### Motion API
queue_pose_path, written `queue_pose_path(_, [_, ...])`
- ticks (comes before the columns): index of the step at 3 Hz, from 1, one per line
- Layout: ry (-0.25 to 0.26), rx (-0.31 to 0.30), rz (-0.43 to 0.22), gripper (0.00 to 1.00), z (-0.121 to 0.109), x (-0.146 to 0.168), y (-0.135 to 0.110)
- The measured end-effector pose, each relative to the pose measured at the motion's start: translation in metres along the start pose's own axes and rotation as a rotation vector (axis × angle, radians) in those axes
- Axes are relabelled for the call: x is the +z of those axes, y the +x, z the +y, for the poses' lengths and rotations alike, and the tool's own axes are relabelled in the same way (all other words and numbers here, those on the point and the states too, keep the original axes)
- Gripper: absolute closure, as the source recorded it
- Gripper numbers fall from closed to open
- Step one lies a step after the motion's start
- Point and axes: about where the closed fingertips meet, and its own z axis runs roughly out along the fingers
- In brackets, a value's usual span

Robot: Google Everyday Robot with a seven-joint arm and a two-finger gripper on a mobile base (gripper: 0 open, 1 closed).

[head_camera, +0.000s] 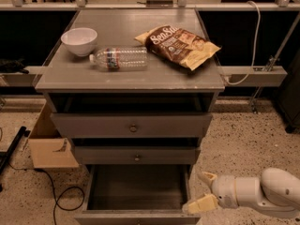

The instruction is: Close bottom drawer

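Bottom drawer (136,189) stands wide open, lowest of the three. Gripper (203,191) hovers just beside its right front corner, fingers (200,203) spread wide. Push off-centre there and it could skew and jam.

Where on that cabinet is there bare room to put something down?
The cabinet top is bare along its front, ahead of the bottle and chip bag, and at the back behind the bowl. The middle is crowded. The open bottom drawer looks bare inside, but the gripper sits at its front right corner.
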Motion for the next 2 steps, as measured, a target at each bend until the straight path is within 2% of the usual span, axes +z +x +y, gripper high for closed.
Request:
queue_pose_path(1, [-0.15,-0.08,-0.047,0.0,0.004,-0.002,0.027])
queue_pose_path(2, [-0.234,-0.089,-0.052,0.0,0.024,-0.003,0.029])
